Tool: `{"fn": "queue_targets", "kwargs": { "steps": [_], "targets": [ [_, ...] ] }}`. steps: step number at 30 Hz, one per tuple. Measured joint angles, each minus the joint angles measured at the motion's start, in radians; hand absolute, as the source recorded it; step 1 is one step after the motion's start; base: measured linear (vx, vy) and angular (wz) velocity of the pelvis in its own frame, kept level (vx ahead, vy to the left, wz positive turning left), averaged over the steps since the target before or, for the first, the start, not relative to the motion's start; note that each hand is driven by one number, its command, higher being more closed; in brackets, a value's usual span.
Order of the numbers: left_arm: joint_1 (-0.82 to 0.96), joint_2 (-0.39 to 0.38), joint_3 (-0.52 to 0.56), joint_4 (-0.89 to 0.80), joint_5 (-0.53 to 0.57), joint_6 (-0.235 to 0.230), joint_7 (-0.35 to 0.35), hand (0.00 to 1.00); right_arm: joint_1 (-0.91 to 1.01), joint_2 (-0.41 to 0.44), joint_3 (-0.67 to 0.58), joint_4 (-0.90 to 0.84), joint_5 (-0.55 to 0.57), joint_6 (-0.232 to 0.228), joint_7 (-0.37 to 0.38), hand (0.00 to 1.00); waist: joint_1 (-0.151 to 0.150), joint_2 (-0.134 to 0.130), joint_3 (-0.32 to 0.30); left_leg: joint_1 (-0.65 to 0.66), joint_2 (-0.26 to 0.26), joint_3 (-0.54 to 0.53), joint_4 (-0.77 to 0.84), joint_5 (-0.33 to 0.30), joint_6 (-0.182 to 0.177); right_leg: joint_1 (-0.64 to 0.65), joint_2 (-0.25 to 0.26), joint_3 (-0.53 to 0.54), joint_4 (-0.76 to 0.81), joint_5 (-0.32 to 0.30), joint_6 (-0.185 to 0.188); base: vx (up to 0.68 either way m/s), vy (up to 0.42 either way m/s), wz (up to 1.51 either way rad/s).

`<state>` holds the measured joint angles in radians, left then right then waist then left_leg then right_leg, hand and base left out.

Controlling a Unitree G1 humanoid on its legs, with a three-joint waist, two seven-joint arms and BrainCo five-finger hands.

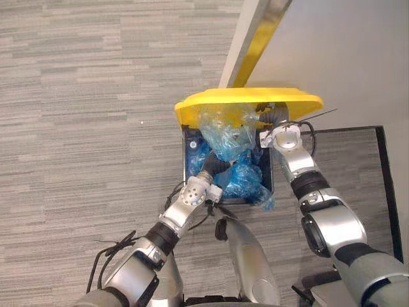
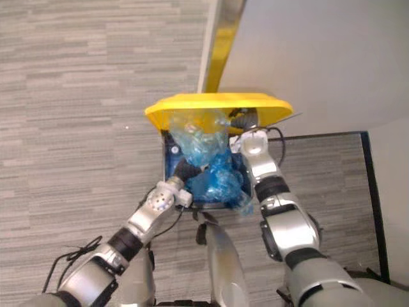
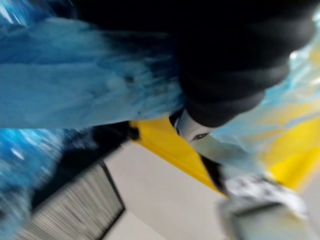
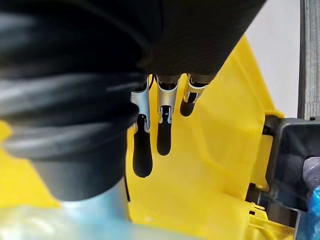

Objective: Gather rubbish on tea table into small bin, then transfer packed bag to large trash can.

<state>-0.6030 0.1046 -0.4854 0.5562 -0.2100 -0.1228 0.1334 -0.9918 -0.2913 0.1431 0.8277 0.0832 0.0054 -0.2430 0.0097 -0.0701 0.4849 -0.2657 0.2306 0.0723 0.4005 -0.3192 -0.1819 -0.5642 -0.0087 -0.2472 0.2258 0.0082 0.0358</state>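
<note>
- left arm (image 1: 167, 230): enters from lower left, forearm stretched forward.
- left hand (image 1: 215, 167): dark ribbed cover showing, pointed forward.
- right arm (image 1: 327, 227): enters from lower right, elbow bent, forearm reaching forward.
- right hand (image 4: 200, 30): fingers (image 4: 142, 150) straight, side by side, dark tips forward.
</note>
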Motion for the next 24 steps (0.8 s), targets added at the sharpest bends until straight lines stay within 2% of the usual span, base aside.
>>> {"fn": "queue_targets", "kwargs": {
  "steps": [1, 2, 6, 11, 15, 17, 24],
  "targets": [
    [-0.010, 0.002, 0.000, 0.017, 0.018, 0.004, 0.000, 1.00, 0.000, 0.001, 0.000, -0.009, 0.000, 0.000, -0.002, 0.00, 0.000, -0.001, 0.001, -0.011, 0.000, 0.000, 0.004, -0.002, 0.003, -0.008, 0.000, 0.000, -0.001, 0.000, 0.000, 0.00, 0.000, 0.00],
    [-0.018, 0.002, 0.001, 0.026, 0.037, 0.006, 0.000, 0.00, 0.000, 0.001, 0.000, -0.022, 0.001, 0.000, -0.004, 0.00, 0.000, -0.004, 0.004, -0.018, -0.002, 0.001, 0.004, -0.004, 0.005, -0.017, -0.001, 0.002, -0.001, 0.001, 0.001, -0.01, -0.008, -0.03],
    [-0.072, -0.007, 0.041, 0.165, 0.146, 0.024, 0.022, 0.00, -0.003, 0.028, 0.001, -0.030, 0.004, 0.000, -0.007, 0.00, -0.001, -0.007, 0.007, -0.031, 0.000, 0.001, 0.005, -0.001, 0.001, -0.031, 0.004, 0.005, -0.004, 0.008, -0.005, 0.04, -0.011, -0.04],
    [-0.122, -0.008, 0.097, 0.348, 0.335, 0.089, 0.039, 0.00, -0.020, 0.052, 0.000, -0.030, 0.007, 0.000, -0.011, 0.00, -0.008, -0.014, 0.010, -0.031, 0.001, 0.006, 0.001, -0.001, 0.001, -0.039, 0.008, 0.011, -0.004, 0.010, -0.009, 0.04, -0.002, -0.05],
    [-0.121, -0.014, 0.113, 0.391, 0.492, 0.133, 0.036, 0.00, -0.031, 0.061, 0.002, -0.030, 0.040, 0.000, -0.006, 0.00, -0.009, -0.038, 0.022, -0.030, 0.000, 0.007, 0.000, 0.001, -0.002, -0.039, 0.008, 0.014, -0.004, 0.012, -0.012, 0.03, -0.005, -0.01],
    [-0.117, -0.023, 0.117, 0.399, 0.524, 0.138, 0.036, 0.00, -0.032, 0.061, 0.016, -0.030, 0.049, -0.001, -0.001, 0.00, -0.009, -0.038, 0.022, -0.026, -0.003, 0.008, -0.003, 0.002, -0.003, -0.039, 0.007, 0.017, -0.003, 0.013, -0.013, 0.04, 0.002, -0.02],
    [-0.048, -0.035, 0.152, 0.408, 0.524, 0.138, 0.037, 0.00, -0.033, 0.054, 0.055, -0.030, 0.055, 0.001, 0.028, 0.00, -0.009, -0.038, 0.022, 0.000, -0.015, 0.020, -0.012, 0.003, 0.000, -0.027, -0.001, 0.028, 0.007, 0.015, -0.013, 0.04, 0.006, -0.03]
  ]
}}
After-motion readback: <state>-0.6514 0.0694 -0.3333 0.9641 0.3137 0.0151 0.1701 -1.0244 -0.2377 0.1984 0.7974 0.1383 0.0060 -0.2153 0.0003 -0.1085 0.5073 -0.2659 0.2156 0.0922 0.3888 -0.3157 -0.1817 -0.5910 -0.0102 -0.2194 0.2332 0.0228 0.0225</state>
